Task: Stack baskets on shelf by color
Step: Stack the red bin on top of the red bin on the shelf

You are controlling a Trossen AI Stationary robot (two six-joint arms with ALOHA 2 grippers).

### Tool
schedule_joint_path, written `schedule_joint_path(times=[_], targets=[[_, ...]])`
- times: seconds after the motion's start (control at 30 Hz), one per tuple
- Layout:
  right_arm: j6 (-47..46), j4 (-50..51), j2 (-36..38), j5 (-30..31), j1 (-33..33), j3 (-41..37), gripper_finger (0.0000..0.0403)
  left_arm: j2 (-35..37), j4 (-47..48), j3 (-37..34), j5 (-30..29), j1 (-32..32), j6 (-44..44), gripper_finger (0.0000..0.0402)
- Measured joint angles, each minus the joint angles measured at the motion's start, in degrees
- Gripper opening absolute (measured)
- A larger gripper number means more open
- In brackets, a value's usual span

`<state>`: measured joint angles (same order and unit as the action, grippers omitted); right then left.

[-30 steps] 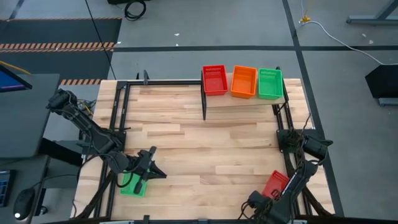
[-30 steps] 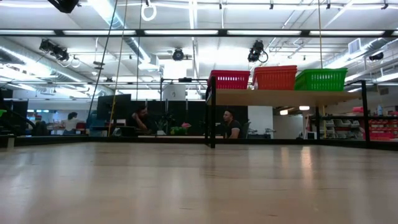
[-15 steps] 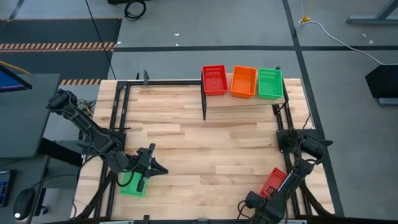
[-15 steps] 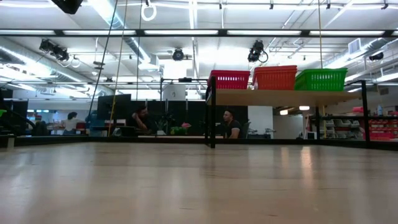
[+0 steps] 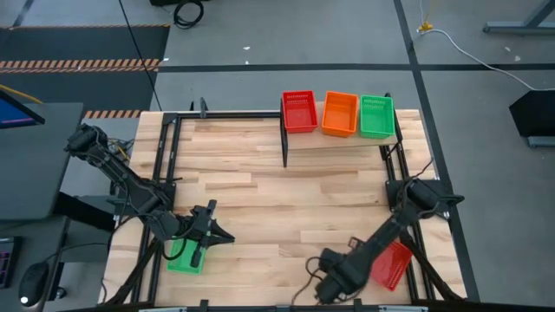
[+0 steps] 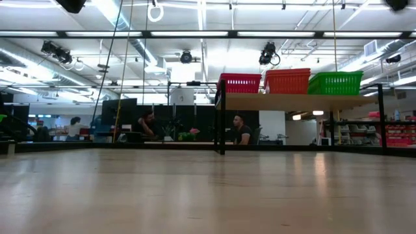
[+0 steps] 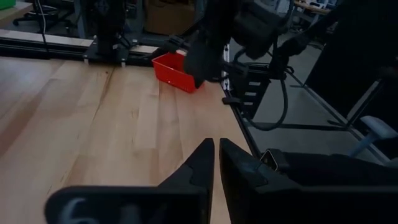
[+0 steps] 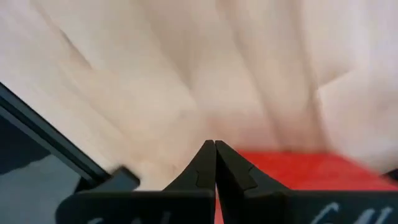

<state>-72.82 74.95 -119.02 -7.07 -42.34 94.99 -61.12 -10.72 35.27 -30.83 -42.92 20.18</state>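
The right arm has swung toward lower centre in the high view, and its claw [image 5: 323, 284] now sits left of the red basket [image 5: 391, 264], fingers pressed together on nothing. That basket lay tilted near the right edge a second ago; it now rests lower, at lower right on the table [image 5: 286, 199], apart from the claw. Likely it was nudged or let go, so a fresh grasp seems needed.

The left claw [image 5: 211, 234] has barely shifted, at lower left beside a green basket [image 5: 184, 257], fingers closed and empty. On the shelf [image 5: 342, 137] at upper centre, red [image 5: 299, 111], orange [image 5: 339, 113] and green [image 5: 376, 115] stacks are unchanged.
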Motion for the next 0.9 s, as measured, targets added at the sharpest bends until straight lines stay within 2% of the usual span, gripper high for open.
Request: schedule_joint_path(times=[0.37,0.53,0.7,0.9], targets=[[11.40,14.56,0.06,9.28,8.93,17.84,0.0002,0.00,0.07,0.00,0.00,-0.07,0.00,0.0036],[14.72,15.05,0.32,10.99,11.34,22.96,0.0002,0.00,0.11,0.00,0.02,-0.07,0.00,0.0033],[10.44,14.91,0.57,10.85,11.46,23.41,0.0012,0.00,0.52,0.00,0.05,-0.08,0.15,0.0035],[2.75,15.02,0.50,4.14,4.76,17.81,0.0064,0.00,1.66,0.00,0.07,-0.42,0.13,0.0038]])
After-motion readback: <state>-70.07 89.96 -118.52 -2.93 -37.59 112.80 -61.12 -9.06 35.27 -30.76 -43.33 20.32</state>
